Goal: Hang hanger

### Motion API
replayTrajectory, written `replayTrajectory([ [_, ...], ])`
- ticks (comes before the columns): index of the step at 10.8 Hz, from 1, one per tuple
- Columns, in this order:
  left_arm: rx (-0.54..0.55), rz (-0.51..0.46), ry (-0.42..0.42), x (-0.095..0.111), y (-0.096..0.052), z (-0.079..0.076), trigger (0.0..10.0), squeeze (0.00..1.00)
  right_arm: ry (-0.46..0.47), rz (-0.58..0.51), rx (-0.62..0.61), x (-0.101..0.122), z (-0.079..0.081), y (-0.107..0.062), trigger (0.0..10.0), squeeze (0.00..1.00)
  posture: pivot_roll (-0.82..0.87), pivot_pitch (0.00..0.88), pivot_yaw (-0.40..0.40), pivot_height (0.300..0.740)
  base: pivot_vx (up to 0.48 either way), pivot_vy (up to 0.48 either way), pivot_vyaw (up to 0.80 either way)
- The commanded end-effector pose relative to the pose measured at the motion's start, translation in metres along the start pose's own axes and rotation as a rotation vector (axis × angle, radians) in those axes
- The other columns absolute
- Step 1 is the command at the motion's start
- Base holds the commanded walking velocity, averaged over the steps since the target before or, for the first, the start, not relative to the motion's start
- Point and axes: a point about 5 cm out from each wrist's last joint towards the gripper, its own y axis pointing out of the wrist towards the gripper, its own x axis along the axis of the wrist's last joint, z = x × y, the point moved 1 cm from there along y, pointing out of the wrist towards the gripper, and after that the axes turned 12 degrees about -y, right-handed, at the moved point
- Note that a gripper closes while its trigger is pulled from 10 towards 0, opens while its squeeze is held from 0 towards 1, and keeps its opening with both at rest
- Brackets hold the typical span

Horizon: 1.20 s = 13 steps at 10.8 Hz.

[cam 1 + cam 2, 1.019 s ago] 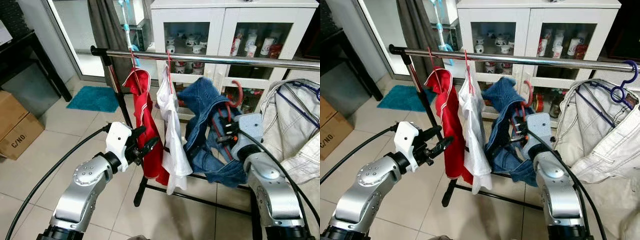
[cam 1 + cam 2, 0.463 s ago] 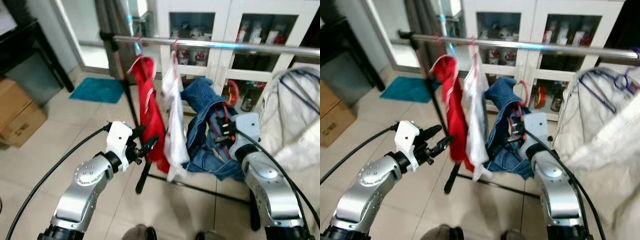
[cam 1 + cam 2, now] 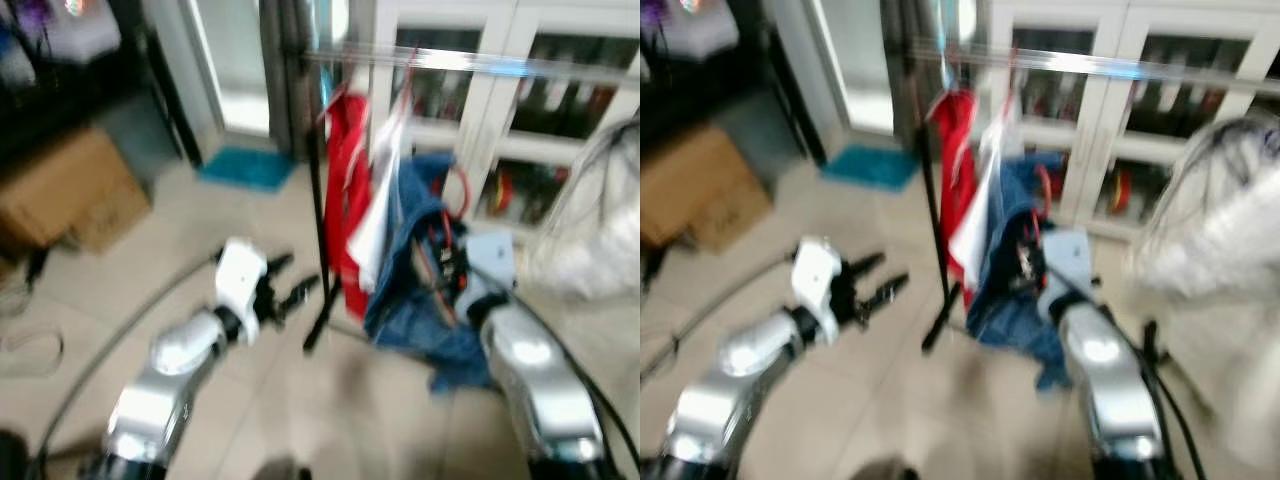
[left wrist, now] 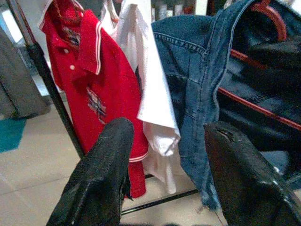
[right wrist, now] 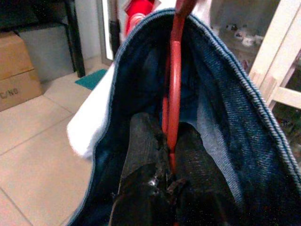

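the right claw (image 5: 170, 141) is clamped on the red plastic hanger (image 5: 175, 70) carrying the blue denim shirt (image 5: 225, 108), below the chrome garment rail (image 3: 1090, 66). left claw (image 4: 164, 160) gapes empty. the hook could miss the rail, snagging the red polo shirt (image 4: 89, 70).

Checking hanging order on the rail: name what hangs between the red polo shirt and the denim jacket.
A white shirt hangs between the red polo shirt and the denim jacket, plain in the left wrist view past the open left gripper.
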Motion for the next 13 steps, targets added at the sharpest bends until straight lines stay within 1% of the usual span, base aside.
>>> replayTrajectory([
  [1,-0.01,0.014,-0.005,-0.001,0.002,0.0,10.0,0.0,-0.013,-0.061,0.002,0.013,-0.002,0.0,0.0,0.0,-0.07,0.0,0.1,0.74,0.0,0.0,0.0],
  [2,-0.013,-0.003,0.01,0.002,0.007,0.002,10.0,1.0,-0.002,-0.106,0.09,0.02,0.007,-0.001,0.0,0.0,-0.07,0.0,0.099,0.74,0.0,0.0,0.0],
  [3,-0.01,-0.008,0.039,0.003,0.013,0.004,10.0,1.0,0.012,-0.151,0.19,0.028,0.018,-0.004,0.0,0.0,-0.07,0.0,0.101,0.74,0.0,0.0,0.0],
  [4,-0.074,0.022,0.058,-0.003,0.023,-0.004,10.0,0.5,0.028,-0.205,0.299,0.037,0.032,-0.01,0.0,0.0,-0.07,0.0,0.104,0.74,0.0,0.0,0.0],
  [5,-0.092,0.034,0.056,-0.006,0.026,-0.006,10.0,0.0,0.04,-0.224,0.33,0.041,0.037,-0.012,0.0,0.0,-0.07,0.0,0.107,0.74,0.0,0.0,0.0],
  [6,-0.103,0.059,0.045,-0.012,0.032,-0.007,10.0,0.0,0.056,-0.249,0.37,0.045,0.042,-0.016,0.0,0.0,-0.07,0.0,0.107,0.74,0.0,0.0,0.0],
  [7,-0.129,0.084,0.01,-0.019,0.036,-0.009,10.0,0.0,0.067,-0.277,0.416,0.049,0.047,-0.02,0.0,0.0,-0.08,0.0,0.11,0.74,0.0,0.0,0.0],
  [8,-0.143,0.097,0.024,-0.023,0.036,-0.01,1.5,0.0,0.073,-0.286,0.437,0.05,0.049,-0.022,0.0,0.0,-0.08,0.0,0.114,0.74,0.0,0.0,0.0],
  [9,-0.129,0.095,0.029,-0.023,0.035,-0.008,0.0,0.0,0.08,-0.292,0.444,0.051,0.05,-0.023,0.0,0.0,-0.08,0.0,0.113,0.74,0.0,0.0,0.0],
  [10,-0.114,0.091,0.047,-0.023,0.036,-0.005,0.0,0.0,0.087,-0.296,0.45,0.052,0.05,-0.023,0.0,0.0,-0.08,0.0,0.112,0.74,0.0,0.0,0.0],
  [13,-0.091,0.072,0.06,-0.021,0.035,0.0,0.0,0.0,0.083,-0.284,0.45,0.05,0.049,-0.022,0.0,0.0,-0.07,0.0,0.107,0.74,0.0,0.0,0.0],
])
